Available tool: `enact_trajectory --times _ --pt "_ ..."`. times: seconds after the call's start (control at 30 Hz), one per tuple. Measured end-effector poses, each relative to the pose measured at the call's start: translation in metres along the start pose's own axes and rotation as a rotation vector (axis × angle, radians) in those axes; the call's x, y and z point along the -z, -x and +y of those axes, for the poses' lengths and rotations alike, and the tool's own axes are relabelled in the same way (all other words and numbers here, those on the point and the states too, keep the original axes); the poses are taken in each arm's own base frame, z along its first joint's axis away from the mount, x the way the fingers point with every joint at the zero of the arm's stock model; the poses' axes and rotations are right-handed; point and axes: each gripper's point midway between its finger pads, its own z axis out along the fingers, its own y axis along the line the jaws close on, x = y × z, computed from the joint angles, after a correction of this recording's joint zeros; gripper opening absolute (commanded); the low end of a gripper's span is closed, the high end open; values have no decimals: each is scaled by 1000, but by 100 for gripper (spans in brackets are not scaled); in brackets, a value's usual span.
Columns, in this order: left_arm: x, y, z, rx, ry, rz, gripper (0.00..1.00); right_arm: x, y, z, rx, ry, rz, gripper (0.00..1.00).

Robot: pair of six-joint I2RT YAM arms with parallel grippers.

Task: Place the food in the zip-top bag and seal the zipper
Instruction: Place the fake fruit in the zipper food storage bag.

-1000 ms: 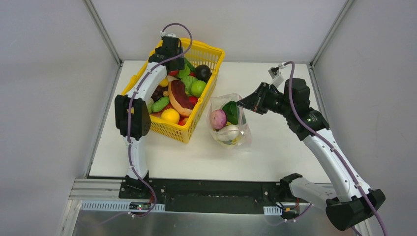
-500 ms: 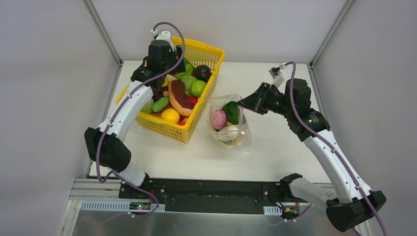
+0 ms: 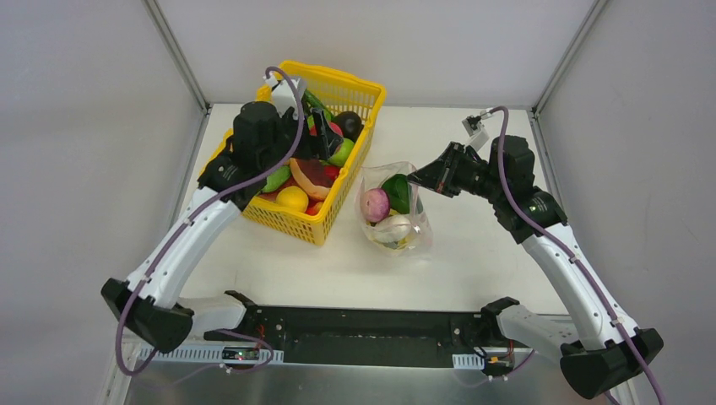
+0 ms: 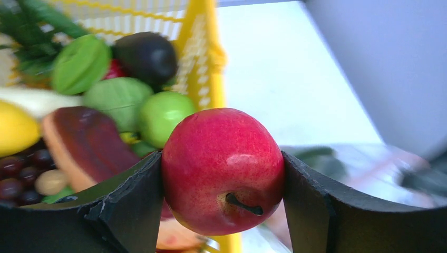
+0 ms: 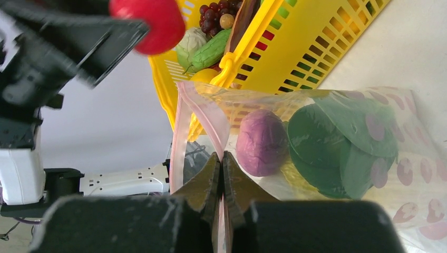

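My left gripper (image 4: 222,176) is shut on a red apple (image 4: 222,169), held above the right side of the yellow basket (image 3: 359,91). From above, that left gripper (image 3: 325,142) hangs over the basket's food. The clear zip-top bag (image 3: 404,236) lies right of the basket with a purple vegetable (image 3: 374,203), green leaves (image 3: 395,192) and a pale piece inside. My right gripper (image 3: 413,178) is shut on the bag's mouth edge, pinching the pink zipper (image 5: 203,108) and holding it up. The wrist view shows the right gripper (image 5: 221,158), the purple vegetable (image 5: 262,141) and the apple (image 5: 150,18).
The basket (image 4: 208,47) holds a green lime (image 4: 163,113), a dark avocado (image 4: 146,55), a brown slice (image 4: 87,139), grapes (image 4: 21,176) and a yellow lemon (image 3: 292,198). White walls close in the table's left, right and back.
The left arm has swung its elbow down and to the left, and its gripper has come from the basket's far rim toward the bag side, carrying the apple. The right arm and bag stay still.
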Motion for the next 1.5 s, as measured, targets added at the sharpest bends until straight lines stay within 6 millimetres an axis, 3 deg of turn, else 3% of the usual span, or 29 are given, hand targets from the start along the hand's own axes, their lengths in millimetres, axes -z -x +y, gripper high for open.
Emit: enact_trajectory --times 0.17,0.33,0.43,0.6,0.77,0.87,1.07,1.17,1.33,1.5 --pt "63 16 -75 -30 -300 -89 29 0 1 1 2 3 -3 4" --pt "93 12 -117 -96 -503 -73 31 0 1 1 0 4 -5 4" --pt "90 -6 -135 -133 -574 -14 31 0 2 2 -2 7 -7 4" --pt "67 -45 -158 -178 -611 98 34 0 2 3 -8 9 -9 4" --pt "45 -72 -173 -230 -604 167 41 1 2 4 -6 11 -12 4" --pt "36 -77 -181 -270 -599 191 64 3 4 1 -7 -4 -25 4" --pt "28 -82 -172 -329 -545 217 84 3 6 0 -5 -10 -36 4" --pt "27 -84 -168 -344 -527 222 98 3 5 1 -4 -7 -32 4" --pt "30 -81 -164 -352 -516 207 95 3 6 1 -3 -7 -35 3" --pt "32 -80 -164 -354 -517 204 67 4 10 -2 -1 -26 -61 3"
